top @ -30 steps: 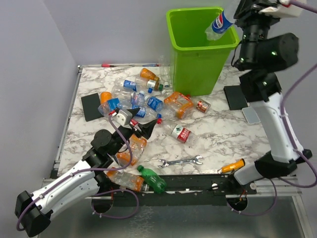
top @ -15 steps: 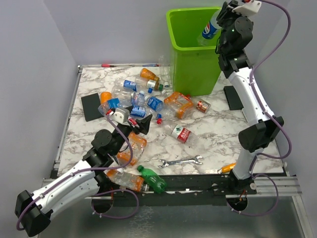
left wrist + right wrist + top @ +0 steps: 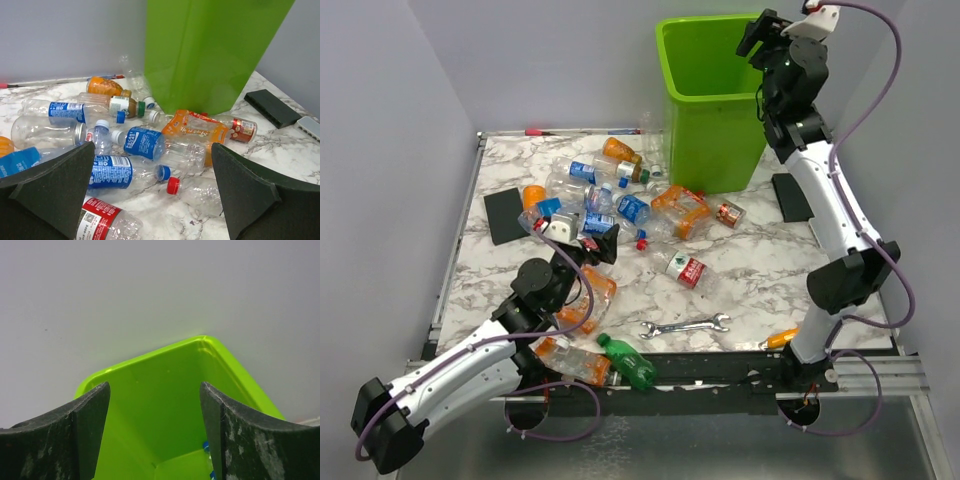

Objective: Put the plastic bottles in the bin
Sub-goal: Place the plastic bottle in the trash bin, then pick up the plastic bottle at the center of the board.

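Right gripper (image 3: pixel 155 390): jaws spread, nothing between them, poised over the open mouth of the bin (image 3: pixel 715 120), which stands at 1 o'clock on the table (image 3: pixel 770 270). Left gripper (image 3: pixel 152 147): spread wide and empty above the plastic bottles (image 3: pixel 632 208), which lie scattered from table centre toward 10 o'clock. Wrench (image 3: pixel 685 325) at 6 o'clock.

Robot lab test cell indicated: plain grey walls (image 3: pixel 550 60) seen behind right gripper (image 3: pixel 757 28), marble-pattern tabletop (image 3: pixel 770 270) under left gripper (image 3: pixel 601 240), purple cables (image 3: pixel 899 45) routed along arms, metal frame (image 3: pixel 880 372) below.
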`<state>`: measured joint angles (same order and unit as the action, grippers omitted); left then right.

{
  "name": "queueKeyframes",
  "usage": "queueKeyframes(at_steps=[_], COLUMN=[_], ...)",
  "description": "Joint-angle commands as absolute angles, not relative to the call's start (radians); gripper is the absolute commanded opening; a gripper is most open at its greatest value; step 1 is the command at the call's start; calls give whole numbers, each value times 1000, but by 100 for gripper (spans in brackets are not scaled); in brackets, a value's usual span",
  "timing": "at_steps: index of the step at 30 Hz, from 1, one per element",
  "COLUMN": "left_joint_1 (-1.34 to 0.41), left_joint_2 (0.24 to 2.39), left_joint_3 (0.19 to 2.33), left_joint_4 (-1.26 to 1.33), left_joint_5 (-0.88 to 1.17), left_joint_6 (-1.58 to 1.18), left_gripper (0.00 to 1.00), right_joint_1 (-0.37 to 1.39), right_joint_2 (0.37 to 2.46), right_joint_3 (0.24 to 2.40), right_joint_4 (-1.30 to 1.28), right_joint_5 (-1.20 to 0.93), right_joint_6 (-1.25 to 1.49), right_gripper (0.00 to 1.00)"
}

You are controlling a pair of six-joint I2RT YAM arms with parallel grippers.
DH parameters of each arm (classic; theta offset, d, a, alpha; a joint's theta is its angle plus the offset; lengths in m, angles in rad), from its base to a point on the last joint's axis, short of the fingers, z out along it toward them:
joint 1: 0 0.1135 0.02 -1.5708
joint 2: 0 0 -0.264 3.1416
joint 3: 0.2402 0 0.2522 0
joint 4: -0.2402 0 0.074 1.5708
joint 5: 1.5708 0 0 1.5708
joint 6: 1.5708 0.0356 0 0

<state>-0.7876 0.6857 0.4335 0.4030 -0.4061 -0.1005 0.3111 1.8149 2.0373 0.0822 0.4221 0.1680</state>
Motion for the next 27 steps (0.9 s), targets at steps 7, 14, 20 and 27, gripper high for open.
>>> queueKeyframes(at_steps=[7,14,20,27], left_joint_1=[-790,-790,-789,-793], left_joint_2=[732,840,926,1008], left_joint_3=[429,527,627,557], left_joint_4=[417,257,166,234], left_joint_5=[-397,-253,-156,-127], left_joint_6=[-117,-219,-551,-885], left_gripper=[99,99,99,99], right_joint_1=[322,325,327,326], right_joint_2=[1338,970,825,993], right_joint_3=[1698,1148,779,636], right_joint_4=[-35,-159,-243,-152], right_joint_5=[82,-179,-234,-338], right_joint_6=[390,495,546,540], right_gripper=[73,71,72,73])
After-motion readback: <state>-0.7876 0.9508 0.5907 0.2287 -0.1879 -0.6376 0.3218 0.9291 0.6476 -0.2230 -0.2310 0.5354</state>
